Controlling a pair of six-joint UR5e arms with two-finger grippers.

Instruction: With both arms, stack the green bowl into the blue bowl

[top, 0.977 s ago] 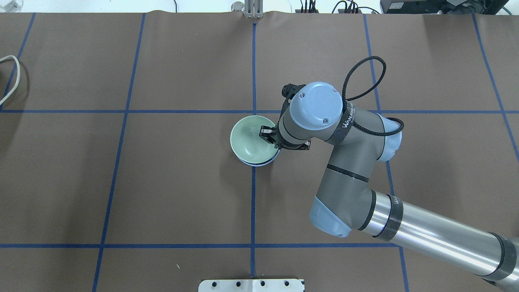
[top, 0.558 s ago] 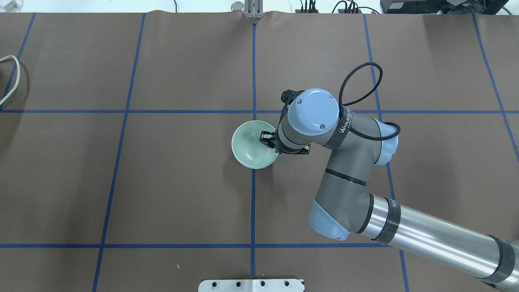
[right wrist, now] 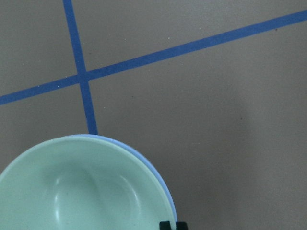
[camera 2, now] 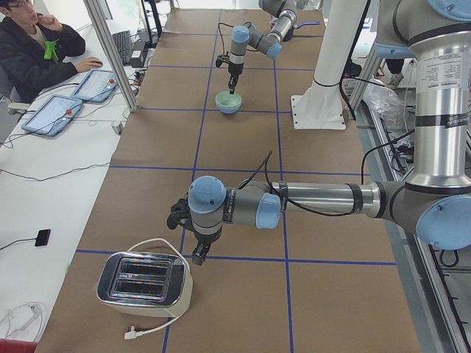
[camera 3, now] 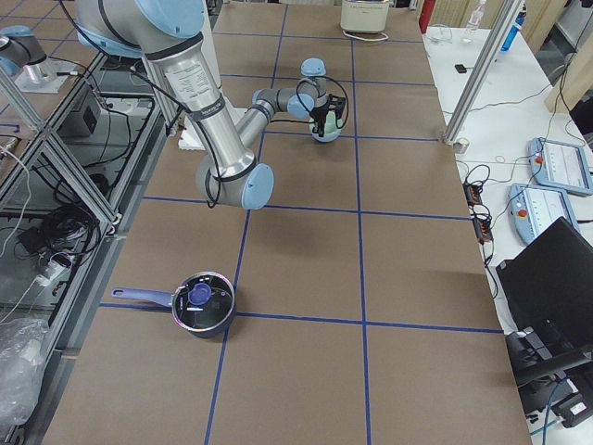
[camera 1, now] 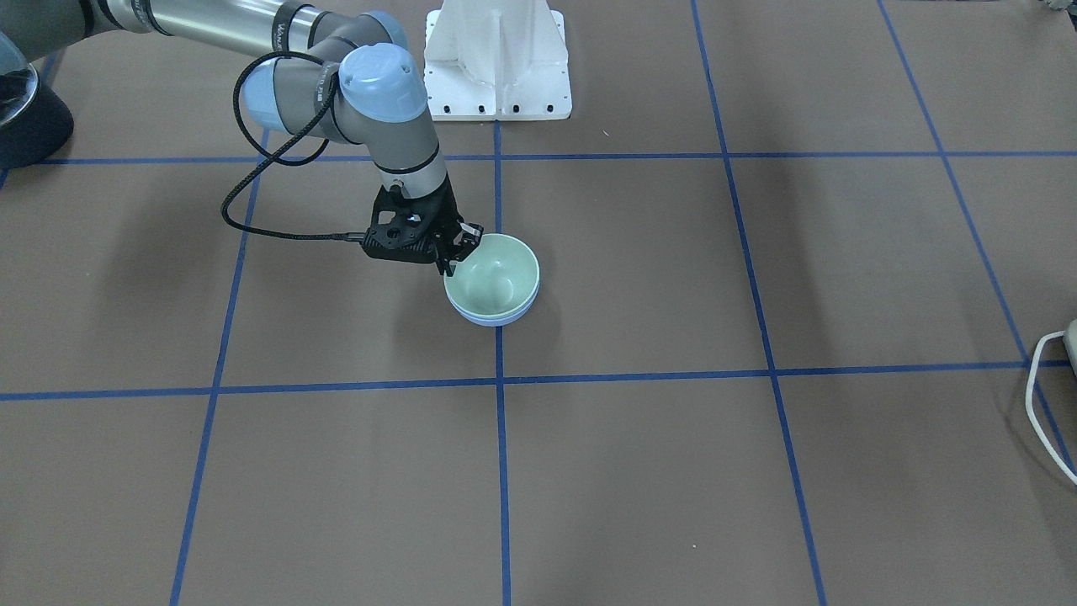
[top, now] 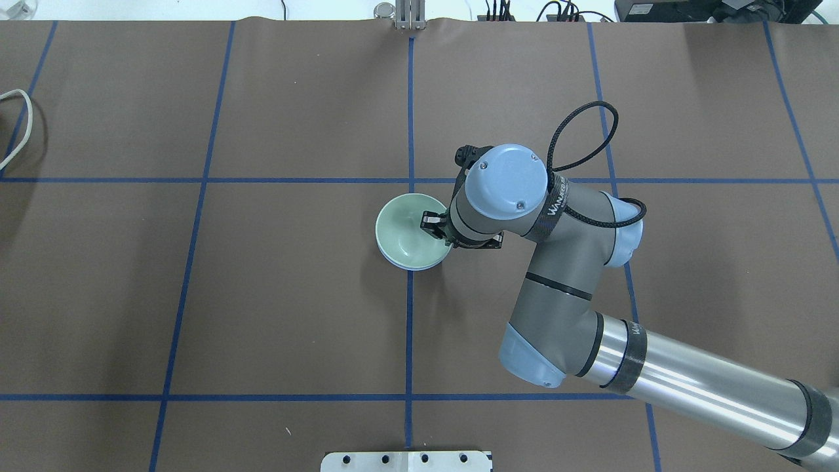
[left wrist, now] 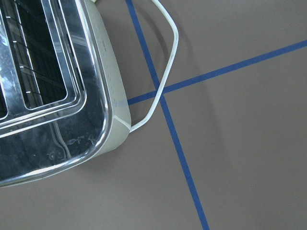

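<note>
The pale green bowl (camera 1: 496,273) sits nested inside the blue bowl (camera 1: 492,321) near the middle of the table, with only a thin blue rim showing under it. Both also show in the overhead view, the green bowl (top: 405,233) above the blue bowl (top: 401,266). My right gripper (camera 1: 458,251) is shut on the green bowl's rim on the side nearest the robot, one finger inside and one outside. In the right wrist view the green bowl (right wrist: 86,191) fills the lower left, with the blue rim (right wrist: 115,140) beyond it. My left gripper (camera 2: 199,254) hangs beside a toaster far from the bowls; I cannot tell its state.
A chrome toaster (camera 2: 143,283) with a white cord stands at the table's left end, under the left wrist camera (left wrist: 48,96). A dark lidded pot (camera 3: 202,301) sits at the right end. The white base stand (camera 1: 496,59) is behind the bowls. An operator (camera 2: 29,51) sits at a side desk.
My right gripper lowered the green bowl down into the blue bowl, so less blue rim shows. In the last half second it has barely moved.
</note>
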